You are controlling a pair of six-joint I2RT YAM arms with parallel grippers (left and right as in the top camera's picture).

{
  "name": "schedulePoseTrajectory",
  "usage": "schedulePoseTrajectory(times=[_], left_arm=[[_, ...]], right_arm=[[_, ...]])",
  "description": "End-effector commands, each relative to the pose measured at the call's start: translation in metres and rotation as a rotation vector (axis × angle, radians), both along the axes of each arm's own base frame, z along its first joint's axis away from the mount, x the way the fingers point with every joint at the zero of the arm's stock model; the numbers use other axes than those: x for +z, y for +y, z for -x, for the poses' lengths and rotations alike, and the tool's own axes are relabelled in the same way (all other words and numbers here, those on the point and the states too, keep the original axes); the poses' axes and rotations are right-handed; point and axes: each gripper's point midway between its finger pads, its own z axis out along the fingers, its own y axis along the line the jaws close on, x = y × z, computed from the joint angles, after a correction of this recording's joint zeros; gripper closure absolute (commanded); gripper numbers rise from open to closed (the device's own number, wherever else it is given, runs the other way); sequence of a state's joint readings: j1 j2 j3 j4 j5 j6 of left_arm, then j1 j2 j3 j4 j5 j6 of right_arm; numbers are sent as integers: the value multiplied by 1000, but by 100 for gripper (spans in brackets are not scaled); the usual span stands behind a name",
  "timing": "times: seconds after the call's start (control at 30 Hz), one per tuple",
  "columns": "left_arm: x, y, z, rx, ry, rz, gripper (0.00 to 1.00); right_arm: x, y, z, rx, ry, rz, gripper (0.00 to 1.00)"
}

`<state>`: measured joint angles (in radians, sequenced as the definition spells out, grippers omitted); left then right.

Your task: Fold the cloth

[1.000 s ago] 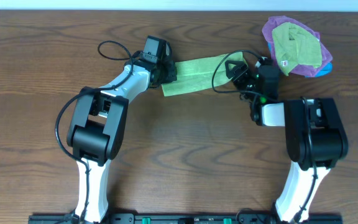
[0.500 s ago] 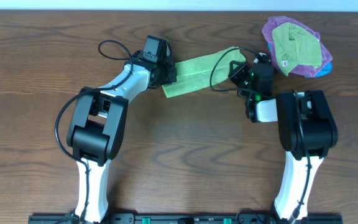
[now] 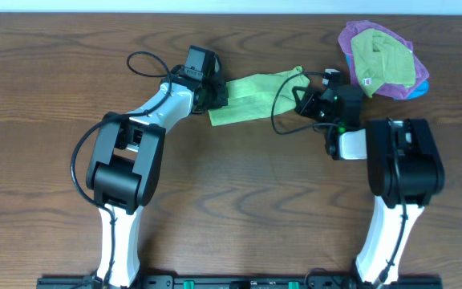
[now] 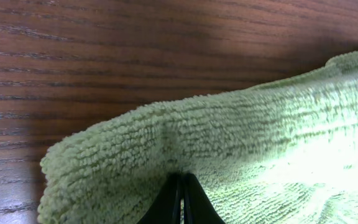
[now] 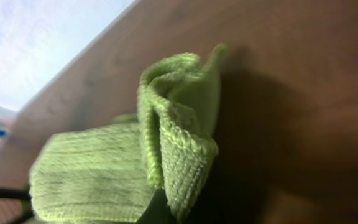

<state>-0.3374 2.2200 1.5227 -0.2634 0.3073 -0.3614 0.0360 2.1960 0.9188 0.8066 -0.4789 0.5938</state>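
Note:
A light green cloth lies stretched along the far middle of the wooden table. My left gripper is at its left end; in the left wrist view the gripper is shut, pinching the terry cloth near its rolled edge. My right gripper is at the right end. In the right wrist view the gripper is shut on a bunched fold of the cloth, whose corner stands up off the table.
A pile of cloths sits at the far right: a green one on a purple one, with blue showing beneath. Black cables loop near both wrists. The table's far edge is close behind the cloth.
My right gripper has shut on the cloth's right end and bunched it up, so the corner now stands raised. The right arm shifted left, then back. The left arm has not moved.

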Motion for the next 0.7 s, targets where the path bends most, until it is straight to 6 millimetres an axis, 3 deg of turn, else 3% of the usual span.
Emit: schedulePoseTrajectory(times=[0.0, 0.27, 0.5, 0.67], left_arm=[[-23, 3, 14, -18, 61, -31, 94], [-23, 2, 14, -16, 65, -23, 94], [-23, 2, 15, 4, 76, -13, 94], [-23, 1, 15, 2, 77, -9, 94]], right_arm=[[14, -3, 7, 57, -51, 91, 99], [57, -6, 2, 49, -135, 130, 99], [76, -5, -1, 48, -187, 130, 99], [99, 11, -6, 74, -256, 126, 99]])
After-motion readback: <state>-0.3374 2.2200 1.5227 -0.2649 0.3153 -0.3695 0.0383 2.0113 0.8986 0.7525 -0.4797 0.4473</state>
